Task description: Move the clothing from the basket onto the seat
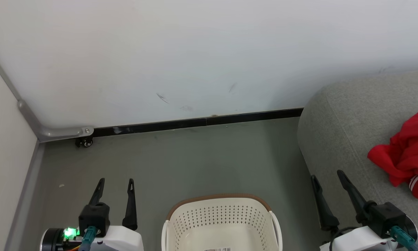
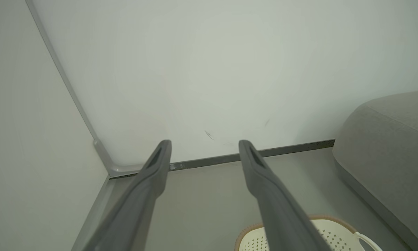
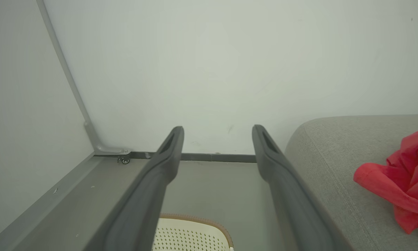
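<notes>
While one basket [image 1: 215, 198] sits on the floor [image 1: 195, 160], one clothing heap [image 1: 405, 153] lies on the seat [image 1: 341, 132] to its right.
Left gripper [image 1: 116, 180] and right gripper [image 1: 326, 174] flank the basket, both spread wide, grasping nothing.

No text, brand or number can be read in any view. The basket [image 1: 222, 216] carries a small label sticker [image 1: 220, 249] inside, toward its near side: dark print on white, too small to make out. The clothing [image 1: 405, 153], lying on the seat [image 1: 341, 139], shows a small white mark at its upper edge, cut off by the frame and not readable as letters.
</notes>
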Robot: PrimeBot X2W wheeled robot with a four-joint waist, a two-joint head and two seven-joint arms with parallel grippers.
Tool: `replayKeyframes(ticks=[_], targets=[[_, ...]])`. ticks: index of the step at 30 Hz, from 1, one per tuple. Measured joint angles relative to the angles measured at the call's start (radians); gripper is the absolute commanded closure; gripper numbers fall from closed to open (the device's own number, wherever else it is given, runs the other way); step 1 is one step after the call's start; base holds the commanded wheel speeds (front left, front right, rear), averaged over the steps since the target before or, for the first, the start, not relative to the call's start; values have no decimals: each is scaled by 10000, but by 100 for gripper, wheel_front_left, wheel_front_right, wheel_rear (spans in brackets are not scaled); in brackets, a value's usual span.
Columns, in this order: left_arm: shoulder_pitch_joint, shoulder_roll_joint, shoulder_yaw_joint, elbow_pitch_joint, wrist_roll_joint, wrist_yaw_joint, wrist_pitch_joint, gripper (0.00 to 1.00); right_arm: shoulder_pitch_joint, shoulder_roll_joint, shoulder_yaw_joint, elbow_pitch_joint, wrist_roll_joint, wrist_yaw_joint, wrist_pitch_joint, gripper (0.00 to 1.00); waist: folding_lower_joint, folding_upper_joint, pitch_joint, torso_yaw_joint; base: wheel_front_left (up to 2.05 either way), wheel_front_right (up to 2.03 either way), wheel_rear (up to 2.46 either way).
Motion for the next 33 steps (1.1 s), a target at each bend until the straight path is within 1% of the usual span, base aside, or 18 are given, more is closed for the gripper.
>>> replayKeyframes(ticks=[12, 15, 16, 20, 23, 26, 33], targets=[[-185, 12, 58, 88, 86, -2, 0, 0, 0, 4, -8, -12, 0, 0, 0, 0, 0, 0, 26, 86, 0, 0, 0], [-205, 21, 58, 96, 96, -4, 0, 9, 0, 4, -8, -15, 0, 0, 2, 0, 0, 0, 28, 90, 0, 0, 0], [-205, 33, 59, 102, 105, -4, 0, 100, 0, 4, -10, -15, 0, 0, 2, 100, 0, 0, 28, 91, 0, 0, 0], [151, -119, -65, 460, 79, -6, 13, 100, 212, 61, 13, 385, -4, 0, 0, 100, 0, 0, 29, 93, 0, 0, 0], [323, -232, -21, 483, -65, -77, 81, 100, 347, 79, 23, 504, 59, 0, 0, 100, 0, 0, 32, 93, 0, 0, 0], [323, -257, 148, 449, -274, -153, 169, 100, 346, 79, 27, 493, 343, 0, 0, 100, 0, 0, 39, 94, 0, 0, 0], [322, -364, 566, 416, -1271, -456, 466, 100, 346, 79, 31, 410, 1335, 0, 13, 100, 0, 0, 68, 105, 0, 0, 0]])
